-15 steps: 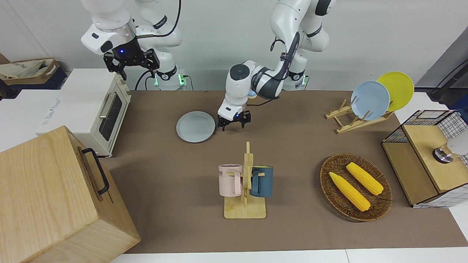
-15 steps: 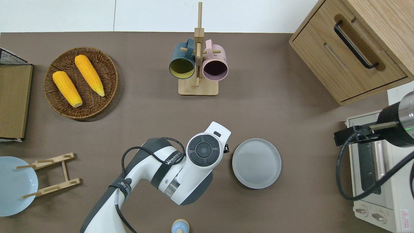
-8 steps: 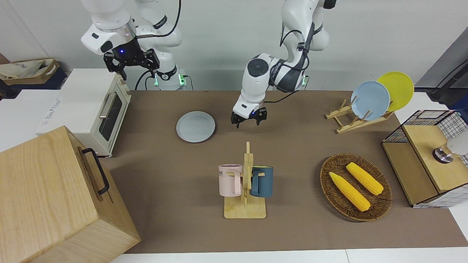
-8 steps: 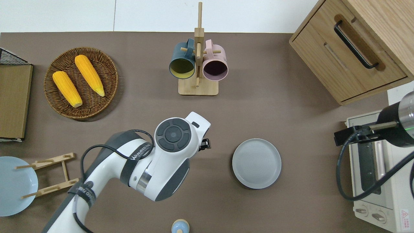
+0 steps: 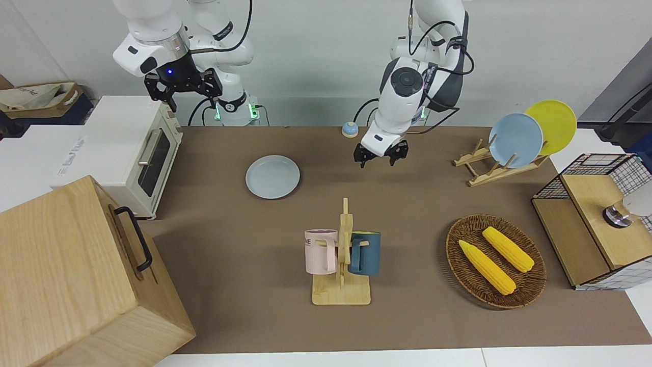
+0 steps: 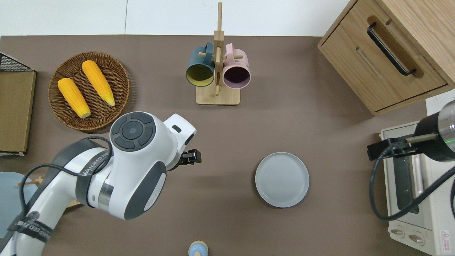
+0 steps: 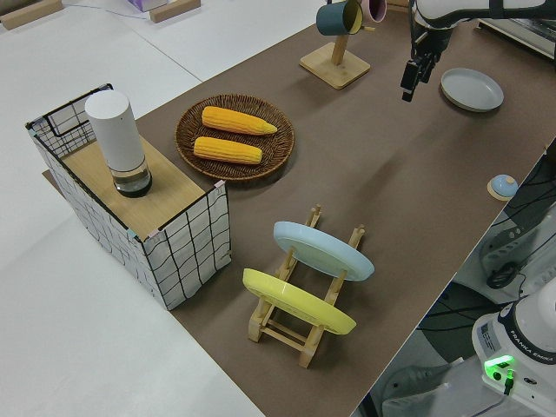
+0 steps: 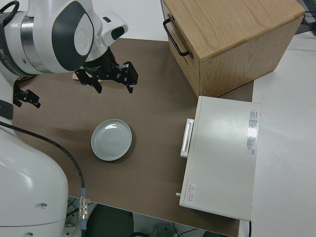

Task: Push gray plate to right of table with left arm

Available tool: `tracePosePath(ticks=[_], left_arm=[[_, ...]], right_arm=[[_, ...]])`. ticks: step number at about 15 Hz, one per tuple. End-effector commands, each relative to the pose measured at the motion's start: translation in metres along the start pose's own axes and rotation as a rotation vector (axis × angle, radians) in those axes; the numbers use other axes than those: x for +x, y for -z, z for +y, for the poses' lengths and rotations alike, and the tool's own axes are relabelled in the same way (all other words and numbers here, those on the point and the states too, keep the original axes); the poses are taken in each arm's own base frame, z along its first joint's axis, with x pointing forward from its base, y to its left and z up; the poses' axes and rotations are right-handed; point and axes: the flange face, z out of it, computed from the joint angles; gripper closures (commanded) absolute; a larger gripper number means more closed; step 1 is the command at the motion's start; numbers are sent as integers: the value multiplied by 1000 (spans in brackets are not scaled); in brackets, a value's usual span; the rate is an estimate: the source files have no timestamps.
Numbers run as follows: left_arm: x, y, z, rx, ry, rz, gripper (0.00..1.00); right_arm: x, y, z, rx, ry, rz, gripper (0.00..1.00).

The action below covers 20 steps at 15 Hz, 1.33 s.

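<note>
Currently the gray plate point(image 6: 282, 179) lies flat on the brown tabletop point(image 6: 302, 117), toward the right arm's end, near a white toaster oven point(image 6: 416, 199) and nearer to the robots than a wooden cabinet point(image 6: 387, 53) with a black handle. Nothing touches the plate.

The left pincer point(image 5: 380, 155) hangs in the air over bare tabletop, well apart from the plate, toward the left arm's end from it. Its two black fingers point(image 5: 362, 157) point downward with a clear gap between them, and they hold nothing. The right arm is parked, its pincer point(image 5: 182, 87) spread wide and empty, with a blue light at the wrist.

A wooden mug stand point(image 6: 217, 64) sits farther from the robots than the plate, carrying a dark blue mug point(image 6: 199, 69) and a pink mug point(image 6: 236, 71). A wicker basket point(image 6: 106, 106) toward the left arm's end holds two yellow corn cobs point(image 6: 73, 97). A wooden dish rack point(image 5: 489, 165) holds a light-blue plate point(image 5: 515, 140) and a yellow plate point(image 5: 555, 122) standing on edge. A small blue bell-shaped object point(image 5: 349, 129) rests at the tabletop edge nearest the robots.
</note>
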Motion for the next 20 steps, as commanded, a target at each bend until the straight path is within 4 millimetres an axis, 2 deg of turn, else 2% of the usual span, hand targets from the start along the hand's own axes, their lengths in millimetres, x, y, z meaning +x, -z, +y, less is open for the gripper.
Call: tracePosePath(ticks=[1, 8, 13, 17, 20], left_arm=[[-5, 19, -24, -2, -19, -14, 5], [-3, 52, -89, 1, -69, -34, 5], [0, 92, -150, 0, -100, -60, 5], [-6, 111, -197, -15, -120, -58, 5], [-11, 117, -224, -29, -139, -68, 5]], right_arm=[[-3, 4, 1, 4, -15, -4, 17], [-3, 4, 1, 4, -15, -4, 17], [-3, 4, 1, 4, -13, -4, 17], [-3, 4, 1, 4, -15, -4, 17], [-3, 4, 1, 4, -15, -4, 17]])
